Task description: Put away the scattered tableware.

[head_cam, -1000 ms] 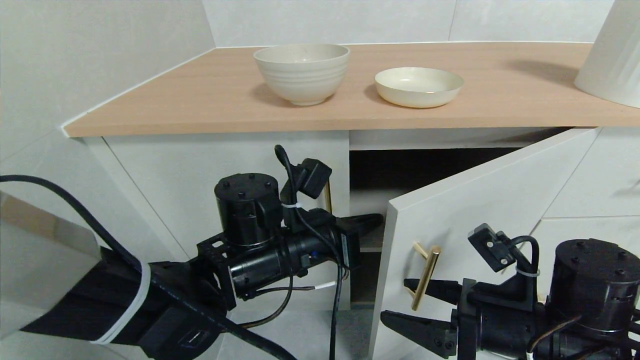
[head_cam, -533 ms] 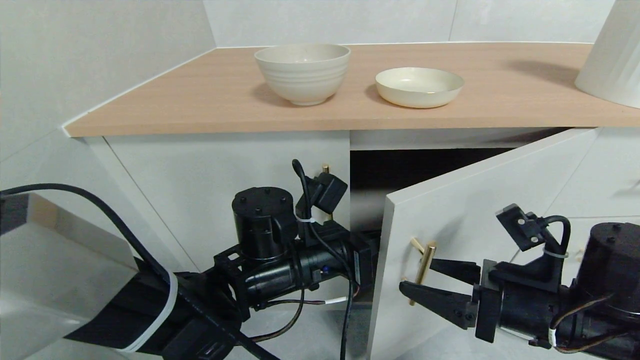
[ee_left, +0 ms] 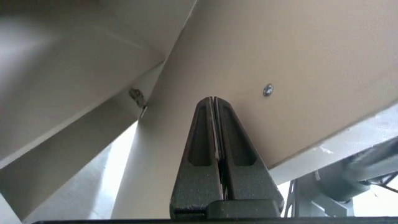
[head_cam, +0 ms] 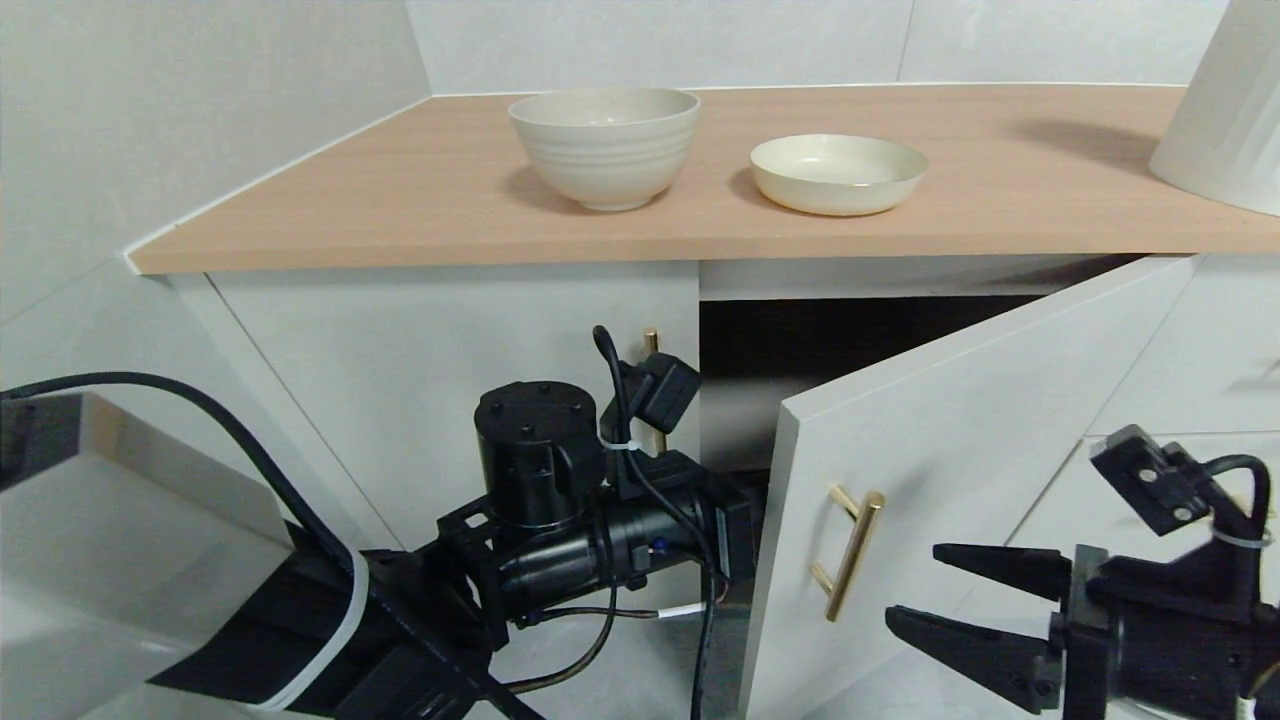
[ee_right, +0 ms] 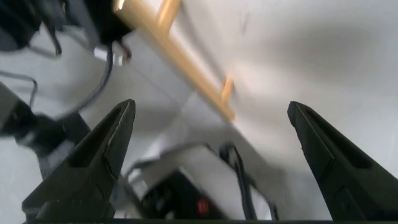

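Note:
A deep ribbed cream bowl (head_cam: 604, 145) and a shallow cream dish (head_cam: 838, 172) stand on the wooden countertop (head_cam: 400, 215). Below them a white cabinet door (head_cam: 960, 420) with a gold bar handle (head_cam: 848, 550) stands partly open. My left gripper (ee_left: 214, 109) is shut and empty, its tip against the door's inner face (ee_left: 298, 56). In the head view its fingers are hidden behind the door's free edge. My right gripper (head_cam: 917, 585) is open in front of the door, just right of the handle (ee_right: 180, 56) and not touching it.
A tall white ribbed vessel (head_cam: 1225, 110) stands at the countertop's right end. The closed left cabinet door (head_cam: 450, 340) carries its own gold handle (head_cam: 652, 345). The dark cabinet opening (head_cam: 840, 335) lies behind the open door. Tiled walls close the left side and back.
My right gripper has drawn back from around the gold handle, to the right. My left gripper has slid in behind the door's edge. The door has swung slightly.

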